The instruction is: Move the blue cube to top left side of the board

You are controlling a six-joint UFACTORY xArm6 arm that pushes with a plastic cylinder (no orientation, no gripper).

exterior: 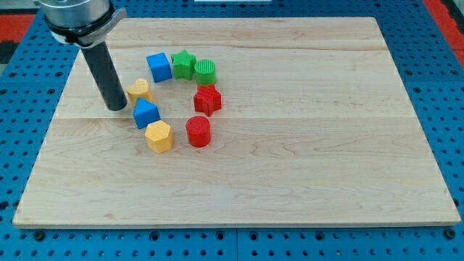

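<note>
A blue cube (pixel 159 67) sits on the wooden board (pixel 304 145) at the upper left of a ring of blocks. A second blue block (pixel 146 114), of a less clear shape, lies lower in the ring. My tip (pixel 115 107) rests on the board just left of the yellow heart (pixel 139 90) and up-left of the lower blue block. It stands down-left of the blue cube, apart from it.
Around the ring are a green star (pixel 184 64), a green cylinder (pixel 205 71), a red star (pixel 207 99), a red cylinder (pixel 198 131) and a yellow hexagon (pixel 159 135). The board's left edge (pixel 56 116) is near the rod.
</note>
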